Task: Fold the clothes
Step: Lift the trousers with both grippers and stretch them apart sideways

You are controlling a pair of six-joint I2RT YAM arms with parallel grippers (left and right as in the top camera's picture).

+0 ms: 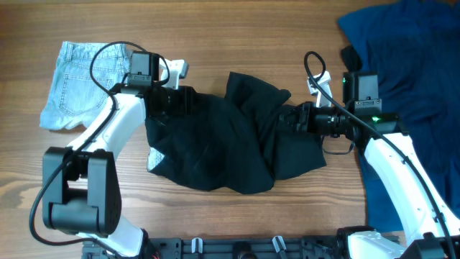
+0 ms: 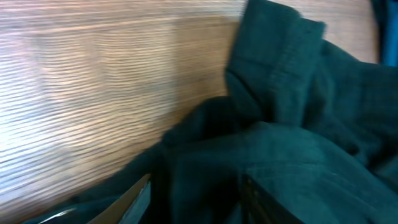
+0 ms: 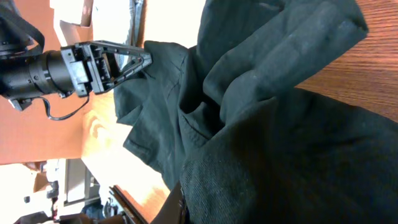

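Black shorts [image 3: 267, 137], crumpled on the counter [image 1: 237, 43], long axis running between my arms. My right fingers [image 1: 291, 117] are clamped on their right end; my left fingers [image 2: 134, 196] straddle the left edge, grip uncertain.

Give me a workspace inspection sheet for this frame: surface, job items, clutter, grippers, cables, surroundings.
Surface: wooden table, bare wood around the garments.
Job's things: black shorts crumpled at centre, not folded; denim shorts flat on the left side; blue garment heaped at the right, running under the right arm.
Clutter: nothing seen.
Grippers: left gripper at the black shorts' left edge, fabric between its fingers, grip not confirmed; right gripper shut on bunched fabric at the shorts' right side.
Cables: left arm cable loops over the denim shorts; right arm cable loops over bare wood.
Surroundings: black rail along the near table edge; area beyond the table blurred.
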